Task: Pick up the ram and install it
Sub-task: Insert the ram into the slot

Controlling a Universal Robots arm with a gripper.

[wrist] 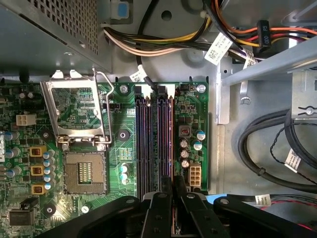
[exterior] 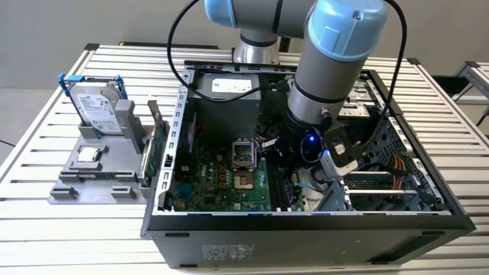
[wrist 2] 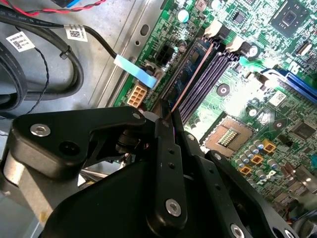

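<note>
Inside the open computer case point(exterior: 306, 229), the gripper point(wrist 2: 166, 116) is clenched on the middle of the ram point(wrist 2: 190, 67). The ram stands on edge in the outermost memory slot of the motherboard point(wrist: 124, 114), beside the empty slots point(wrist: 143, 139) and the open processor socket point(wrist: 84, 171).

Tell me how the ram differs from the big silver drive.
The ram is a thin dark stick; the drive is a broad silver box in a blue frame. The ram sits inside the case at the memory slots, between the hand's fingers; the drive stands outside on the grey holder. Both stand on edge.
</note>
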